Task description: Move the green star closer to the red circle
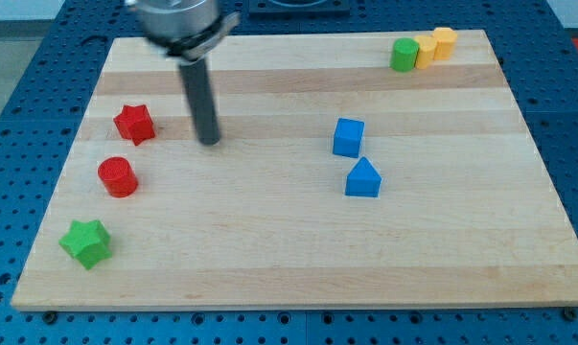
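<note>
The green star (86, 242) lies near the board's bottom left corner. The red circle (118, 176) stands just above it and slightly to its right, with a small gap between them. My tip (210, 142) rests on the board to the upper right of the red circle, well apart from both blocks. The rod rises from it to the arm's end at the view's top.
A red star (134, 124) lies left of my tip. A blue cube (348, 137) and a blue pentagon-like block (362, 179) sit right of centre. A green block (404, 55) and two yellow blocks (433, 47) stand at the wooden board's (289, 259) top right.
</note>
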{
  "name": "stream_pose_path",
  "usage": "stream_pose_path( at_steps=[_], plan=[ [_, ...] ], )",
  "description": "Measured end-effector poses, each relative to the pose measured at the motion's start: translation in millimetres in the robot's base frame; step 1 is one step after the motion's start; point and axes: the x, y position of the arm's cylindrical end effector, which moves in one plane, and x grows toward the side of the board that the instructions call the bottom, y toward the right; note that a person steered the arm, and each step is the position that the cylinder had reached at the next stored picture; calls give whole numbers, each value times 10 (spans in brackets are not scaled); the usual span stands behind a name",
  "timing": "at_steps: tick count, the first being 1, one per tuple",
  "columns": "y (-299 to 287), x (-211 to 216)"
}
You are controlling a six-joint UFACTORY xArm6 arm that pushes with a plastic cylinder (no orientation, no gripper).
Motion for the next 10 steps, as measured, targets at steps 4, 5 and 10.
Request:
stream_pose_path(
  at_steps=[4,5,10],
  plan=[
    [488,1581],
    [443,1925],
    [-794,1925]
  ],
)
